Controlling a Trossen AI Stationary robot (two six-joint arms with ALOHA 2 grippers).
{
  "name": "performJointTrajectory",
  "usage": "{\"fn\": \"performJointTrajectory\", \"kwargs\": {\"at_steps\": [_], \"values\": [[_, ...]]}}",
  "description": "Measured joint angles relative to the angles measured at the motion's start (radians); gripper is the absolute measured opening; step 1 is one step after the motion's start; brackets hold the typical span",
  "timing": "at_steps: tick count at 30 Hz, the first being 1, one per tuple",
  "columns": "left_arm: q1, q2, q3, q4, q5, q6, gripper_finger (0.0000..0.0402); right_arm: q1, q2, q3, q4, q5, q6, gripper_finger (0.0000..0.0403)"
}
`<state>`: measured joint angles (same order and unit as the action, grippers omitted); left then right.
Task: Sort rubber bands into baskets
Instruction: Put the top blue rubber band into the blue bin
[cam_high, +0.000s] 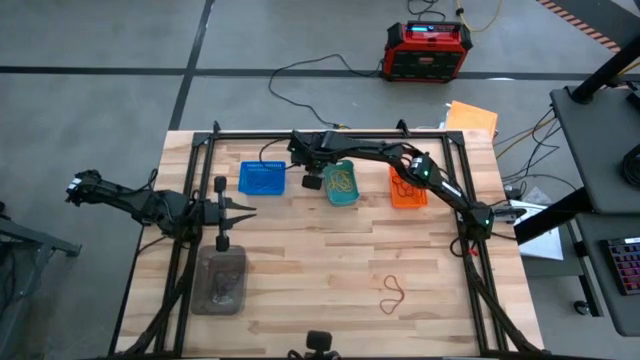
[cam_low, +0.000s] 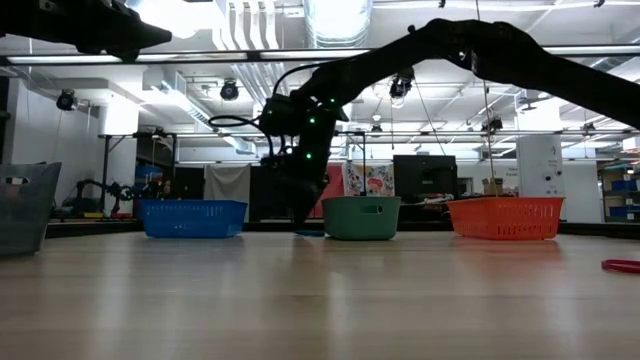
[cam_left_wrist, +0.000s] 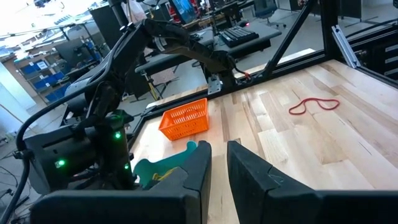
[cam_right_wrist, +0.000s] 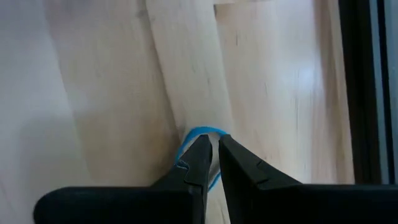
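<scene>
Right gripper (cam_right_wrist: 210, 144) reaches across the far side of the table, down at the wood between the blue basket (cam_high: 261, 178) and the teal basket (cam_high: 342, 183), roughly 12 o'clock from table centre in the high view. Its fingers (cam_right_wrist: 194, 163) are narrowed almost together, just above a blue rubber band (cam_right_wrist: 198, 134) that lies on the table; the band curves around the fingertips and one side runs under them. In the low view the same arm comes down just at 9 o'clock of the teal basket, tip at the table surface, a bit of blue showing there. Left gripper (cam_high: 240, 210) hangs over the left part of the table at about 9 o'clock, well apart from the baskets, just past the clear grey container (cam_high: 221, 281) which sits at 7 o'clock. Left fingers (cam_left_wrist: 199, 168) are near together with a slim gap, nothing held between them. Three baskets in a row along the far edge: blue at 11 o'clock, teal at 12, orange basket (cam_high: 407, 187) at 1 o'clock. Teal one holds some tangled light bands, orange one has dark reddish bands inside; contents of the blue one too small to tell. One red rubber band (cam_high: 392, 293) lies loose on the table at 5 o'clock, twisted, well apart from both grippers; also seen at the far right edge of the low view.
</scene>
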<state>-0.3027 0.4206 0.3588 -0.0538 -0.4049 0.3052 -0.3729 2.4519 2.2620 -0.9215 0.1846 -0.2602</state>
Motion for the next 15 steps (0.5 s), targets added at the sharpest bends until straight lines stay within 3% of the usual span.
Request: {"fn": "performJointTrajectory", "kwargs": {"at_steps": [8, 15], "values": [[0.000, 0.004, 0.000, 0.000, 0.000, 0.000, 0.0036, 0.000, 0.013, -0.001, 0.005, -0.013, 0.003, 0.0027], [0.000, 0.011, 0.000, 0.000, 0.000, 0.000, 0.0036, 0.002, 0.018, -0.004, 0.010, -0.156, -0.016, 0.0027]]}}
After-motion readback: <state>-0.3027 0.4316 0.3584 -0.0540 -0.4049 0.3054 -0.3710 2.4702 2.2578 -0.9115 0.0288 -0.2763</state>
